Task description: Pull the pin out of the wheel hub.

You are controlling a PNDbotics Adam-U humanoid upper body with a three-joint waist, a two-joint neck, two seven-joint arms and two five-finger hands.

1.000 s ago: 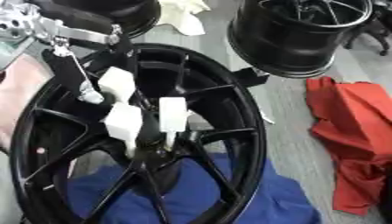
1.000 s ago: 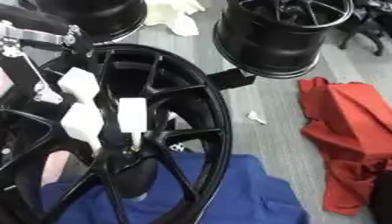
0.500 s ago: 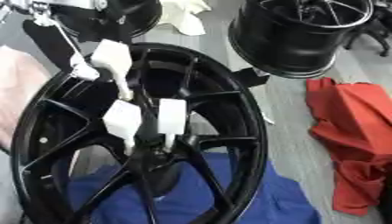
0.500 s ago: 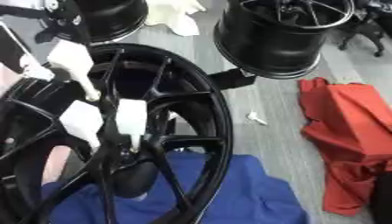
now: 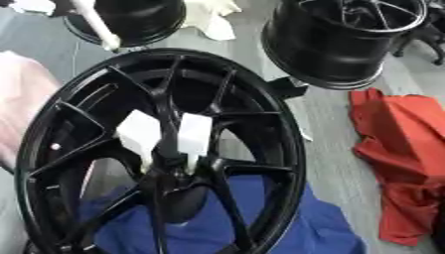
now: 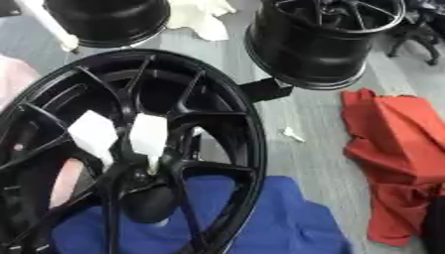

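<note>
Currently only the left hand's fingertip shows, so grip state cannot be told; 2 white pins (image 5: 193, 134) stand in the wheel hub (image 5: 178, 178), accessible from above.

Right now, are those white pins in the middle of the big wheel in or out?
In: two white pins stand with their stems at the black wheel's hub. A third white pin is out, above the rim.

1. Open gaps between the spokes of the black wheel hub (image 5: 260, 124), wide enough near the rim.
2. Blocked at the centre by two white pins (image 5: 193, 135) standing side by side.
3. Bare grey floor (image 6: 304, 163) right of the rim, hemmed by a red cloth (image 6: 396, 149) and a second black wheel (image 6: 322, 44).
</note>
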